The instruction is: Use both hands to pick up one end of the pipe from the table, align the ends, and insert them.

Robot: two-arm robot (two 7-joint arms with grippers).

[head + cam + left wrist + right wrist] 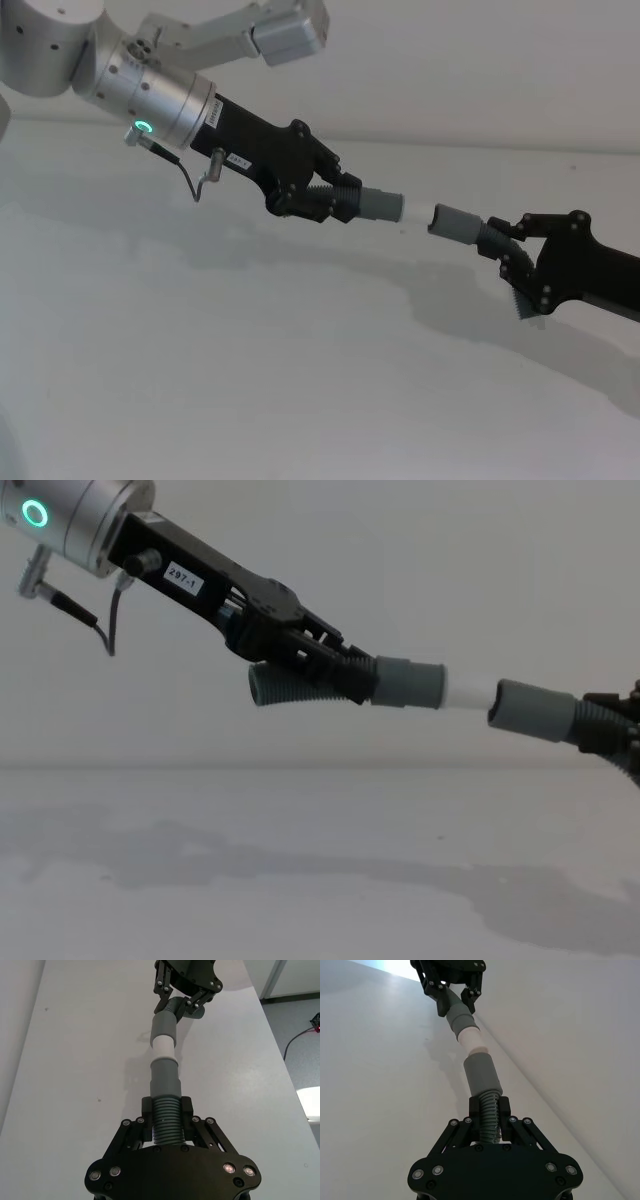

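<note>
Both hose pieces are held up in the air above the white table, end to end between the two grippers. The left gripper reaches in from the upper left, its fingers clamped on the ribbed body of the left hose, whose free tail sticks out behind the fingers in the chest view. This piece's grey cuff points toward the right arm and ends in the white spigot. The right gripper comes in from the right edge, closed around the ribs of the right hose just behind its socket. The two pieces lie nearly on one line. The spigot tip sits right at the socket's open mouth; whether it is touching or slightly inside, I cannot tell
</note>
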